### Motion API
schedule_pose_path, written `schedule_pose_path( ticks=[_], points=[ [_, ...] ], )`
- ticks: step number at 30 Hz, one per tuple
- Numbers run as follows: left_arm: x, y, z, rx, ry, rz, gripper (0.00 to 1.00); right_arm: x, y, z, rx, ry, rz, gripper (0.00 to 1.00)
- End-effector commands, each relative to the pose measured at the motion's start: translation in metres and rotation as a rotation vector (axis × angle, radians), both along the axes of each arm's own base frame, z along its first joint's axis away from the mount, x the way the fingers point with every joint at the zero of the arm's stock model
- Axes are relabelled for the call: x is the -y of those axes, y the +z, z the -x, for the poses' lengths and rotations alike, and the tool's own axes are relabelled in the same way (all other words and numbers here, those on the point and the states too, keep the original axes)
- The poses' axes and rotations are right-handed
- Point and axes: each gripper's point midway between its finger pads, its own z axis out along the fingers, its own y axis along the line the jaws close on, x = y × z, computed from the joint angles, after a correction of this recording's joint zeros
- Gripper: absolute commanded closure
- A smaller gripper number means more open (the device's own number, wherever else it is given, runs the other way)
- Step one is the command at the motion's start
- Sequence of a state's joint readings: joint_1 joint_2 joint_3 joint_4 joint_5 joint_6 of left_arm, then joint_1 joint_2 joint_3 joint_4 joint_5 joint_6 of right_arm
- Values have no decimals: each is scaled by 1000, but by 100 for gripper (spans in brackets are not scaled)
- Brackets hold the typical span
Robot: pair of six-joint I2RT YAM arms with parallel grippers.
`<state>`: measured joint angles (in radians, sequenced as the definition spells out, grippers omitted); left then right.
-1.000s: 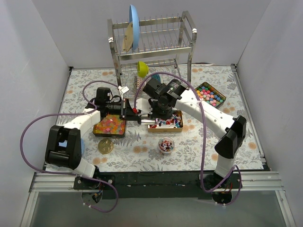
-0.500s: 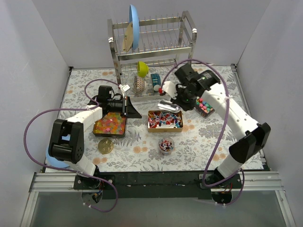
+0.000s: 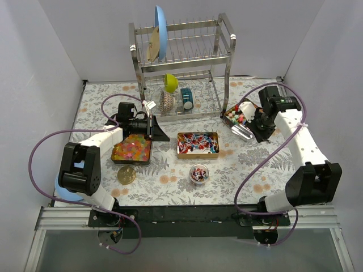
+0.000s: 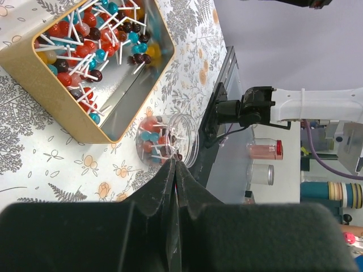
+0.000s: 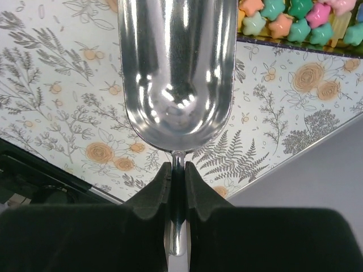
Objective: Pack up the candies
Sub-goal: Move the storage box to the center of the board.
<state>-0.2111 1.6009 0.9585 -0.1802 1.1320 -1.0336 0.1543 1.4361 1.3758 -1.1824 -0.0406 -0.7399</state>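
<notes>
My right gripper (image 3: 253, 129) is shut on the handle of an empty metal scoop (image 3: 243, 132), also seen in the right wrist view (image 5: 177, 73), gripper (image 5: 178, 170). The scoop's bowl lies at the near edge of the tin of coloured star candies (image 3: 233, 116), which also shows in the right wrist view (image 5: 295, 17). My left gripper (image 3: 160, 133) is shut, beside the tin of orange-pink gummies (image 3: 131, 152). In its wrist view the closed gripper (image 4: 176, 167) points at a clear cup of lollipops (image 4: 167, 141) and the lollipop tin (image 4: 85, 62).
The lollipop tin (image 3: 197, 143) sits mid-table with the clear cup (image 3: 198, 173) in front of it. A gold disc (image 3: 126, 175) lies near the gummy tin. A dish rack (image 3: 181, 62) with a blue plate stands at the back. White walls close both sides.
My right arm has swung the scoop from over the lollipop tin rightwards and back to the star candy tin. My left gripper shifted slightly right and back early on, then stayed still.
</notes>
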Motion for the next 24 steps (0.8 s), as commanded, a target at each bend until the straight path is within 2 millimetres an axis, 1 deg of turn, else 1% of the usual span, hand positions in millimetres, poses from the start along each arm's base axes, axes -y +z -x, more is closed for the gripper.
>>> schedule_pose_path(
  ticks=[1,3,4,6,7,9,12,14,15,16,17,18,20,21,23,24],
  points=[
    [-1,-1,-5,33,4,-17,96,24,11,-35,62,-60,76,99],
    [-1,-3,-7,38,10,-24,96,38,17,-49,82,-72,137,99],
    [-2,-4,-7,38,12,-27,96,48,23,-62,97,-71,196,99],
    [-2,-6,-9,41,19,-33,96,62,29,-71,97,-78,271,99],
    [-2,-6,-10,45,21,-34,96,66,25,-77,80,-67,299,99],
    [-2,-4,-9,56,20,-34,96,80,30,-89,105,-40,381,99],
    [-3,-2,-7,61,23,-37,96,93,30,-102,117,39,481,99],
    [-4,-2,-4,63,24,-39,96,98,35,-116,178,82,532,99],
    [-5,-4,-1,59,27,-42,96,105,27,-115,159,143,588,99],
    [-5,-2,2,66,24,-40,96,107,35,-126,224,154,616,99],
    [-6,-3,3,67,27,-43,96,108,33,-128,230,179,641,99],
    [-6,-4,5,67,27,-45,96,112,25,-127,208,244,683,99],
    [-8,-3,9,72,30,-46,96,113,27,-140,261,270,720,99],
    [-9,-4,10,70,34,-48,96,114,22,-142,247,316,748,99],
    [-9,-4,11,73,38,-52,96,116,22,-152,272,336,778,99],
    [-9,-4,12,73,38,-51,96,115,20,-154,270,354,790,99]
  ],
)
